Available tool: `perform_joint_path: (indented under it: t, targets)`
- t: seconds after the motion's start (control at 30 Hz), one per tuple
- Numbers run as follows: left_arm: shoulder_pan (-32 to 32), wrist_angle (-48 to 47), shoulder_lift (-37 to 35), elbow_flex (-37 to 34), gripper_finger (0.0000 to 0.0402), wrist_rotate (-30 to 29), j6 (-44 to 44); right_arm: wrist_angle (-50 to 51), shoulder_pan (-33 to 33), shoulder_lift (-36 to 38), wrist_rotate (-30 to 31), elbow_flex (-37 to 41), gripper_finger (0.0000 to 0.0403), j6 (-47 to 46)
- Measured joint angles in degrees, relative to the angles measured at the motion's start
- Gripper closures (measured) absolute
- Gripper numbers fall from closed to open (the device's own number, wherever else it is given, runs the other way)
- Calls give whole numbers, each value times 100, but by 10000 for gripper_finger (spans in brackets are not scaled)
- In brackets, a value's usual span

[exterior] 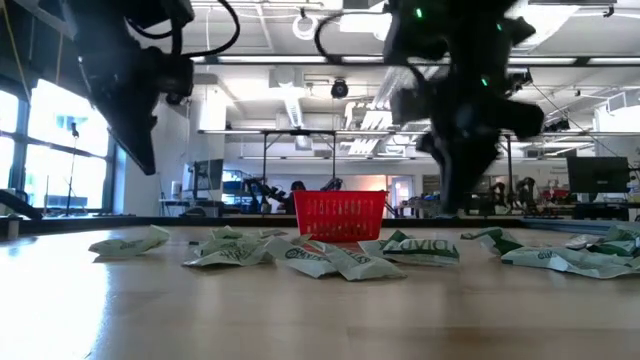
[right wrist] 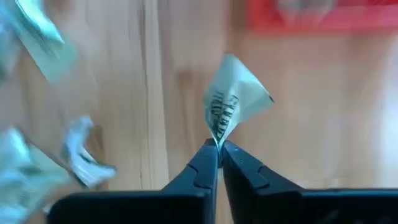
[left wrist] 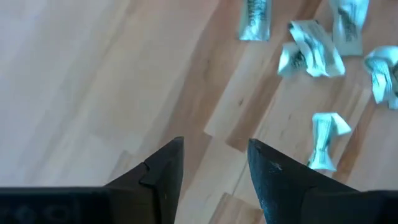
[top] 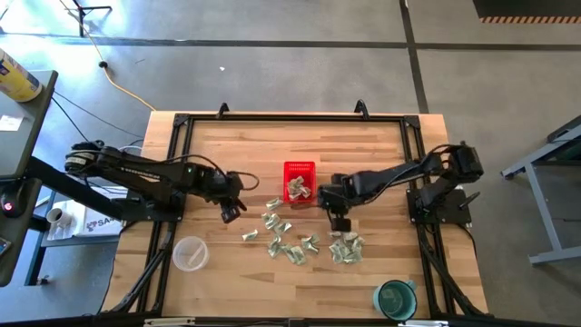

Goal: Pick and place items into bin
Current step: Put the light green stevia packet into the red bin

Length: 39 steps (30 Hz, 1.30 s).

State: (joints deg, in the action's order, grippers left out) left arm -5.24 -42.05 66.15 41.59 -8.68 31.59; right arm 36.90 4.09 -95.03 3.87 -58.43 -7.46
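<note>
The red basket (top: 299, 181) stands mid-table with a few pale green-and-white wrapped pieces in it; it also shows far back in the low view (exterior: 340, 215). Several more pieces (top: 289, 243) lie scattered on the wood nearer than the basket. My right gripper (top: 339, 221) (right wrist: 219, 146) hangs just right of and nearer than the basket, shut on one piece (right wrist: 235, 96). My left gripper (top: 230, 211) (left wrist: 214, 146) hovers open over bare wood left of the scatter, with the nearest piece (left wrist: 324, 140) off to one side of its fingers. My right gripper pinches one wrapped piece by a narrow crumpled end (right wrist: 217, 132) between its two fingertips, coming from above. The rest of the piece fans out beyond the tips, touching nothing else. The basket's red rim (right wrist: 323, 15) lies farther ahead.
A clear plastic cup (top: 191, 252) stands near the table's near-left corner and a teal round cup (top: 395, 298) near its near-right corner. A black frame (top: 290, 117) runs along the table's edges. Bare wood lies left of the left gripper and beyond the basket.
</note>
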Motion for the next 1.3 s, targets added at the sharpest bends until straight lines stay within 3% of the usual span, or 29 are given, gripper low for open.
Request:
perform_joint_path:
  t: [0.17, 0.37, 0.57, 0.73, 0.87, 1.07, 1.2, 1.3]
  targets:
    - [-363, 303, 0, -249, 191, 155, 226, -75, -380, 410, 207, -574, 389, 40]
    - [-792, 1111, 0, -472, 182, 485, 279, -745, -1279, 26, -457, -928, 347, -154]
    - [-989, 1590, 138, -773, 158, 713, 665, -347, -1605, -576, -942, -1378, 243, -219]
    - [-1346, 2598, 485, -857, 136, 955, 772, -74, -1441, -529, -526, -1462, 153, 440]
    - [-1655, 3250, 915, -855, 129, 602, 772, 269, -1289, -395, 12, -1471, 114, 872]
    - [-1977, 3422, 1748, -859, 143, -118, 779, 443, -1268, -391, 205, -1377, 104, 1120]
    - [-1999, 3507, 2045, -840, 169, -314, 916, 501, -1272, -391, 235, -1364, 104, 1109]
    - [-2000, 3542, 2096, -838, 212, -599, 817, 548, -1272, -391, 309, -1365, 104, 1099]
